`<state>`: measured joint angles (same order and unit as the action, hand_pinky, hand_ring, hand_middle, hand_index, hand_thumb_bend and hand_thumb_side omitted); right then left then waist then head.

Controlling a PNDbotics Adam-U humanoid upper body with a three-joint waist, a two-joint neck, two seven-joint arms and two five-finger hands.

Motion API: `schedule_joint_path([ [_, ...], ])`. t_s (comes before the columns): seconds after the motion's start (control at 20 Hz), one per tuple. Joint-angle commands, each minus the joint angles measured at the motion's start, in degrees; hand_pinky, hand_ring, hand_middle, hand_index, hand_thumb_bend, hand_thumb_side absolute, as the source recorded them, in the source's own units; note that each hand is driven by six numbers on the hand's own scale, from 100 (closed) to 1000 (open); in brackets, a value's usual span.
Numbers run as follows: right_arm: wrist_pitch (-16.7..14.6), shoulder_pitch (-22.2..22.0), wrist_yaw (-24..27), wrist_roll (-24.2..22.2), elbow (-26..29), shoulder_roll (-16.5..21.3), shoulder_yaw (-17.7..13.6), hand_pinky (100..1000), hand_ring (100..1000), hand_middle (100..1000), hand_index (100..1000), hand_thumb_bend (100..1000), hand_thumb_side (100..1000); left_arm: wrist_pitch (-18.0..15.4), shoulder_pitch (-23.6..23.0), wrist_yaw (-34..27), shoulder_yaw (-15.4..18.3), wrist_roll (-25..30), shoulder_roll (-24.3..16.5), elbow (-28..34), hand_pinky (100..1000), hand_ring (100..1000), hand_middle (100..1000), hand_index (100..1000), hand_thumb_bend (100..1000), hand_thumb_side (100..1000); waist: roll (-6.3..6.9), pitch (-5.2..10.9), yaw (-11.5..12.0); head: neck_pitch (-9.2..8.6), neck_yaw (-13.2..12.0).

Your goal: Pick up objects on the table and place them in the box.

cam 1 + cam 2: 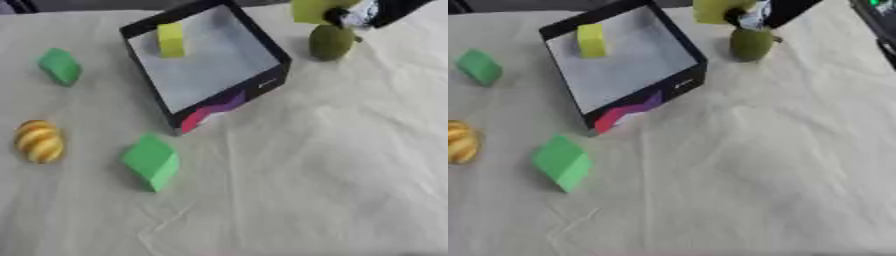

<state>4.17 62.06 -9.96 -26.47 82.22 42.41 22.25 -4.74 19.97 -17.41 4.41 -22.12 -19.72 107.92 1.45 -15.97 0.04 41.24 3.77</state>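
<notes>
An open black box (pixel 234 101) with a pale floor stands at the back centre. Inside it a yellow block (pixel 171 40) leans against the far left wall. My right hand (pixel 352 16) comes in from the top right corner, just right of the box. A yellow-green piece (pixel 311 10) is at the hand, and an olive-green rounded fruit (pixel 331 42) is directly below it on the cloth. How the hand stands on either one is unclear. On the cloth lie a small green block (pixel 59 66), a larger green block (pixel 152 161) and a yellow-striped rounded object (pixel 38 141).
A wrinkled pale cloth (pixel 315 165) covers the table. Part of my right arm shows at the top right, over the table. The box's front corner has a pink and purple patch (pixel 210 111).
</notes>
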Motion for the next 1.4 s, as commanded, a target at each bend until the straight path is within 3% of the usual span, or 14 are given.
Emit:
schedule_joint_path([
  [0.05,-4.1,4.3,-5.8,-1.0,-9.2,-4.2,-1.2,723,571,582,674,337,100,0.0,1.1,0.5,0.6,-0.8,-1.4,0.7,699,628,684,717,359,577,0.00,2.42,0.2,0.25,1.2],
  [0.35,-10.6,8.9,-17.1,-0.3,-22.4,-11.4,-3.7,728,574,585,675,382,100,0.0,1.6,1.2,1.8,-2.3,-3.7,1.8,704,633,683,718,366,550,0.06,2.91,1.4,1.21,2.4],
  [0.6,-14.4,11.6,-23.3,0.4,-28.9,-15.8,-5.9,727,579,589,678,363,100,-0.1,2.6,1.7,2.4,-3.3,-4.9,2.8,707,636,682,719,372,538,-0.39,2.72,3.1,1.43,3.4],
  [0.95,-16.7,12.2,-26.3,-1.6,-34.3,-19.7,-8.0,729,586,598,688,280,100,-0.2,3.8,2.1,2.9,-3.8,-5.3,3.3,710,632,679,718,375,527,-1.16,2.13,6.1,1.07,6.4],
  [1.15,-17.6,12.3,-28.3,-3.6,-35.9,-22.1,-8.4,730,588,600,689,270,100,0.0,4.3,2.2,3.3,-3.7,-6.3,3.3,709,631,678,718,374,525,-1.26,1.79,7.3,0.77,7.4],
  [1.2,-17.7,12.1,-29.0,-3.8,-36.2,-22.6,-8.5,731,589,600,690,323,100,0.0,4.4,2.3,3.4,-3.6,-6.4,3.4,709,631,678,718,374,526,-1.26,1.70,7.5,0.74,7.8],
  [1.25,-17.8,11.9,-29.7,-3.9,-36.4,-23.0,-8.5,731,589,601,690,274,100,0.1,4.4,2.3,3.4,-3.6,-6.4,3.4,709,631,678,718,373,526,-1.24,1.63,7.6,0.75,8.0],
  [1.4,-18.0,11.4,-31.2,-3.8,-36.7,-23.7,-8.7,731,590,602,691,271,100,0.2,4.3,2.2,3.4,-3.6,-6.2,3.4,708,630,678,717,372,529,-1.21,1.47,7.8,0.71,8.3],
])
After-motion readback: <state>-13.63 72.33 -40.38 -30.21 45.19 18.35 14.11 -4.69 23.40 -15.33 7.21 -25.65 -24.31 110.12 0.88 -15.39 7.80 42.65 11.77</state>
